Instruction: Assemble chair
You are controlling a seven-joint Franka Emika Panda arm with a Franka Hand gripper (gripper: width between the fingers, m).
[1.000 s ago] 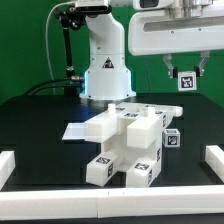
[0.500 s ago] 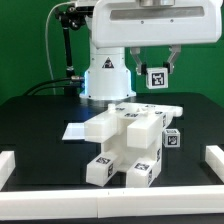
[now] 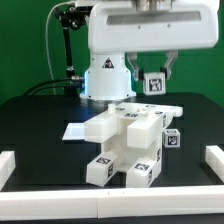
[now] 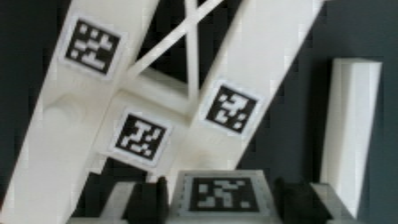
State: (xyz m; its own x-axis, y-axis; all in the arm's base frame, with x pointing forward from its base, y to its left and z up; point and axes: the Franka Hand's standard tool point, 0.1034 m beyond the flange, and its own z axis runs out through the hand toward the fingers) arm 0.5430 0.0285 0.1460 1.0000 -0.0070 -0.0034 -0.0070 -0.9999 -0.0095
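Your gripper (image 3: 153,77) hangs in the air above the far side of the black table (image 3: 40,115). Its two fingers (image 3: 137,68) point down. They are closed most of the way on a small white block (image 3: 154,84), whose black-and-white tag faces the exterior camera. The block touches nothing but the fingers.

In the wrist view the gripper (image 4: 221,196) shows as two dark fingers (image 4: 121,203) with the same block (image 4: 222,190) clamped between them, tag side to the lens.

The rest of the chair (image 3: 125,140) lies on the table, well below the gripper and apart from it. In the exterior view it sits at about 7 o'clock from the gripper. It is a cluster of chunky white parts pressed against one another, with tags on some of the faces. A separate tagged piece lies at the cluster's 3 o'clock side.

The wrist view looks down past the block onto an X-braced panel (image 4: 169,75) carrying three tags. A plain white post (image 4: 352,110) lies beside it on the dark table.

In the exterior view the marker board (image 3: 72,131) lies flat at the cluster's 9 o'clock edge, partly hidden by it. The arm's white base (image 3: 105,75) stands at 9 o'clock from the gripper. White border rails (image 3: 12,165) sit at the near corners.
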